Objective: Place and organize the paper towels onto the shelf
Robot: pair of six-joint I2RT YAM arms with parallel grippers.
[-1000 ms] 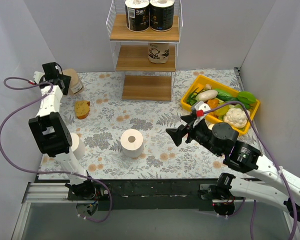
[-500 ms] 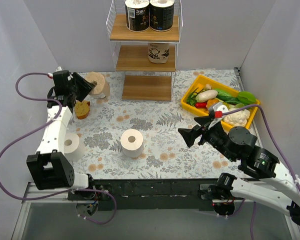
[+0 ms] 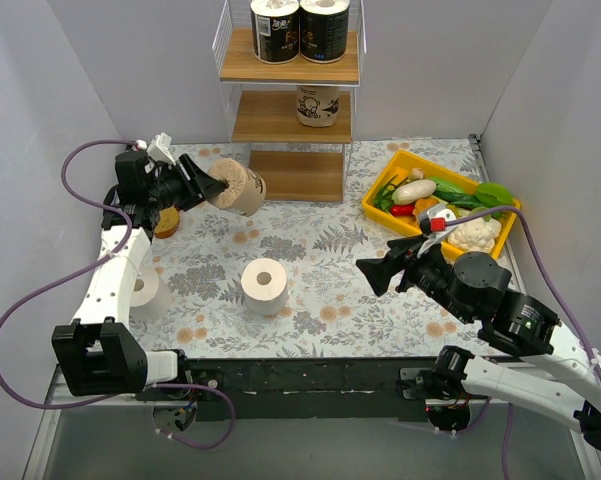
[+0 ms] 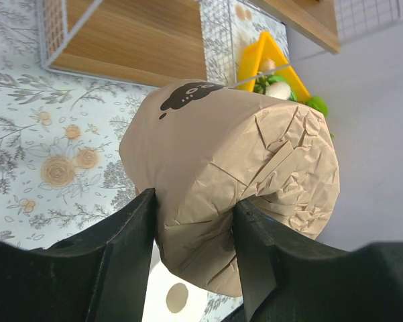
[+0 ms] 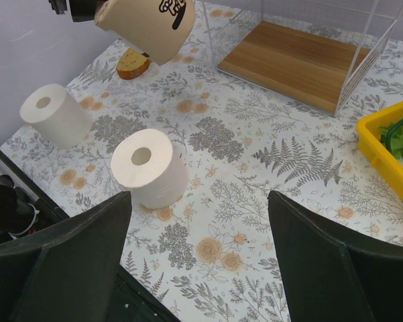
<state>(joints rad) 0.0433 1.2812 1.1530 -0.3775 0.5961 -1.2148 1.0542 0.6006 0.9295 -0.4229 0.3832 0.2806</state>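
Observation:
My left gripper [image 3: 205,186] is shut on a tan-wrapped paper towel roll [image 3: 237,187] and holds it tilted in the air, left of the shelf's bottom board; the roll fills the left wrist view [image 4: 228,181] and shows in the right wrist view [image 5: 147,23]. The shelf [image 3: 292,120] stands at the back; two black-wrapped rolls [image 3: 275,28] are on its top board and one tan roll [image 3: 317,104] is on the middle board. One white roll [image 3: 265,286] stands mid-table and another [image 3: 145,290] at the left. My right gripper [image 3: 372,272] is open and empty over the table's right half.
A yellow tray [image 3: 380,192] of vegetables with a white cauliflower [image 3: 473,235] sits at the right rear. A slice of bread [image 3: 165,222] lies under the left arm. Grey walls close in on three sides. The shelf's bottom board [image 5: 295,62] is bare.
My left gripper has lifted the tan roll off the table at the back left and carried it right toward the shelf. My right gripper has barely moved in the last half second.

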